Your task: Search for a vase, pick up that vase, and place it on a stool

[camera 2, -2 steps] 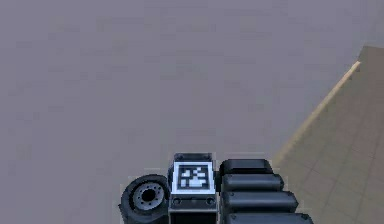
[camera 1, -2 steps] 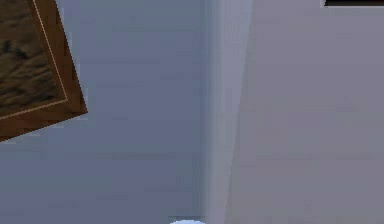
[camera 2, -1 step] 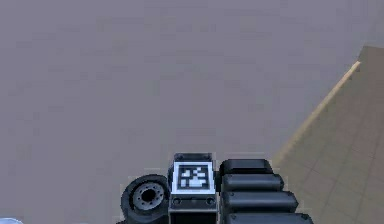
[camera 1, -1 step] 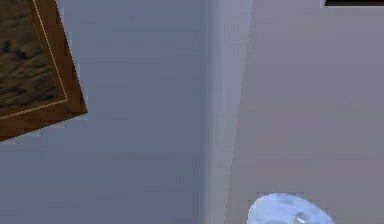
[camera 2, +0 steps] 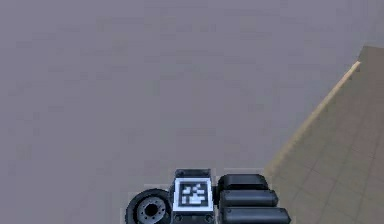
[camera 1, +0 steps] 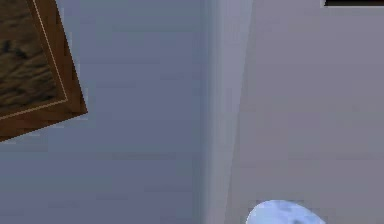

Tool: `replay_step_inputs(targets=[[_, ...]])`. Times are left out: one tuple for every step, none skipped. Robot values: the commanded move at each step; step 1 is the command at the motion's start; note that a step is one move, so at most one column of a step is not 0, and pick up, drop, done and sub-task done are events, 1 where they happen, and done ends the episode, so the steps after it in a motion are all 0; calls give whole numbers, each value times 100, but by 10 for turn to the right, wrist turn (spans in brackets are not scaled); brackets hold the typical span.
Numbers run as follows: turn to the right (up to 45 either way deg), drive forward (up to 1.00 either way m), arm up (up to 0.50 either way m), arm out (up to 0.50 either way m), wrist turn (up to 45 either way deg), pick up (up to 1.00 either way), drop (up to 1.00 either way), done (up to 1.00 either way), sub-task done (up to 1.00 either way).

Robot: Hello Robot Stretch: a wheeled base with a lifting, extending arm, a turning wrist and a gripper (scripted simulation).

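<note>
Wall corner [camera 1: 222, 100] ahead; brown-framed picture [camera 1: 30, 70] hangs at the forward view's upper left. A pale bluish rounded thing [camera 1: 285, 212] sits at the bottom edge, near the corner: possibly the vase, too cut off to confirm. The gripper [camera 2: 150, 208] is low in the arm side view, beside a white marker square [camera 2: 191, 194]; its far end is not discernible, so finger stance and any load cannot be told. Judgement: search stage; pick-up and placement on the stool both remain.

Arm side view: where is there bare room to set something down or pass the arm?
A tan strip at the right, edged by a pale line, looks like bare floor. The broad grey surface left of it is unbroken, floor or wall I cannot tell. Crowded only at the bottom edge, around the arm's marker.
</note>
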Motion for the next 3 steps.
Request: replay_step_inputs(targets=[[0, 0, -32, 0, 0, 0, 0, 0, 0], [0, 0, 0, 0, 0, 0, 100, 0, 0], [0, 0, 10, 0, 0, 0, 0, 0, 0]])
